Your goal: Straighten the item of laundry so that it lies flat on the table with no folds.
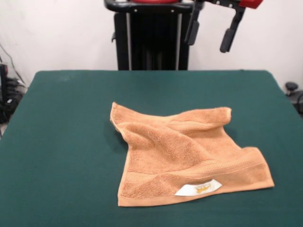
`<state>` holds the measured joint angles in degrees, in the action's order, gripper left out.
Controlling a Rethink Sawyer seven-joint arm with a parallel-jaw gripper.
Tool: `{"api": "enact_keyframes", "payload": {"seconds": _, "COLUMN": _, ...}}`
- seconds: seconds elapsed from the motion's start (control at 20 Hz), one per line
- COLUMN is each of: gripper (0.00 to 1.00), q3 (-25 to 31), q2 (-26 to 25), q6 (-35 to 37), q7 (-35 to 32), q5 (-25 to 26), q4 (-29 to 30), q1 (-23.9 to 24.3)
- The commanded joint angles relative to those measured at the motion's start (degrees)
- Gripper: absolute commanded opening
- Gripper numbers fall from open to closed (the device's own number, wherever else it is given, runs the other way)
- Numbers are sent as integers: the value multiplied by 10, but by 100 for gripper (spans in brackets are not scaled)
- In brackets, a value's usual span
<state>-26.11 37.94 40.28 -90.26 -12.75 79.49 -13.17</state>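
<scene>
The orange-tan towel lies near the middle of the dark green table, a little toward the near right. Its far part is folded over toward the near side, with a raised crease running across it. A woven border band and a white label show near the near edge. My gripper hangs high above the far edge of the table, well clear of the towel, with its two black fingers spread apart and empty.
The robot's black pedestal stands behind the table's far edge. Cables and dark gear sit off the table at the left and right edges.
</scene>
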Motion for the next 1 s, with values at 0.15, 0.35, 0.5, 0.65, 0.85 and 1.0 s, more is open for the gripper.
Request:
{"api": "enact_keyframes", "payload": {"seconds": 0.15, "gripper": 100, "q3": 94, "q2": -39, "q6": -77, "q7": -126, "q5": -21, "q4": 104, "q1": 10}}
{"api": "enact_keyframes", "payload": {"seconds": 0.35, "gripper": 100, "q3": 127, "q2": -51, "q6": -128, "q7": -117, "q5": -26, "q4": 123, "q1": 33}}
{"api": "enact_keyframes", "payload": {"seconds": 0.5, "gripper": 100, "q3": 138, "q2": -57, "q6": -148, "q7": -116, "q5": -24, "q4": 128, "q1": 41}}
{"api": "enact_keyframes", "payload": {"seconds": 0.65, "gripper": 100, "q3": 146, "q2": -64, "q6": -170, "q7": -120, "q5": -23, "q4": 132, "q1": 46}}
{"api": "enact_keyframes", "payload": {"seconds": 0.85, "gripper": 100, "q3": 153, "q2": -81, "q6": -197, "q7": -124, "q5": -19, "q4": 131, "q1": 53}}
{"api": "enact_keyframes", "payload": {"seconds": 1.0, "gripper": 100, "q3": 176, "q2": -92, "q6": -216, "q7": -115, "q5": -19, "q4": 135, "q1": 71}}
